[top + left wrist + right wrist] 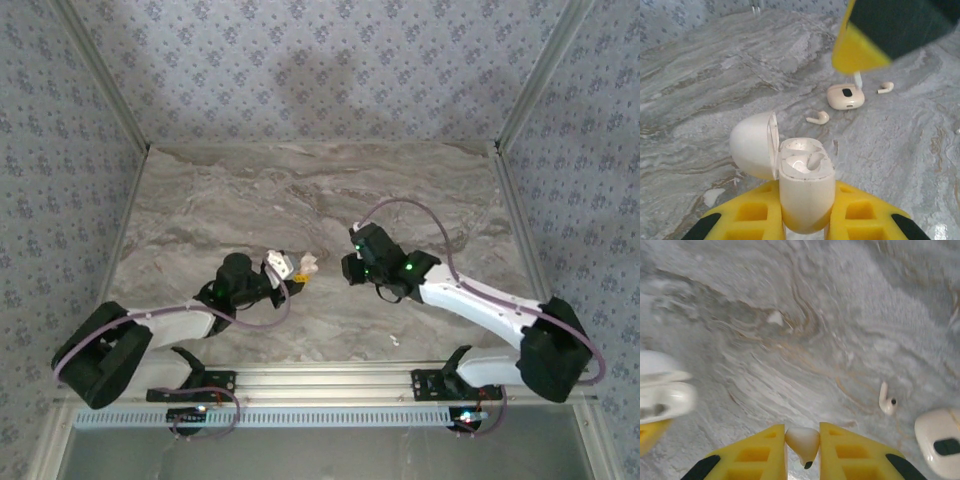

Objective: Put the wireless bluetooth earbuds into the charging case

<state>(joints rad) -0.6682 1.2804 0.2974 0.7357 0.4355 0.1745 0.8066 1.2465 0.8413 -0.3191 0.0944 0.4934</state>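
Your left gripper [805,215] is clamped on the open cream plastic charging case [805,170], held mid-table. The right gripper [802,432], just right of it, pinches a small cream earbud [802,442]. Line the stem over a free socket, go slow, and don't bump the lid.

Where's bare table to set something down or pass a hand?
Free: the far half of the table, up to the back wall, and the near strip along the front rail. Crowded: the centre, where the left gripper with the charging case faces the right gripper holding an earbud, loose earbuds and a cream case-like piece lying beneath.
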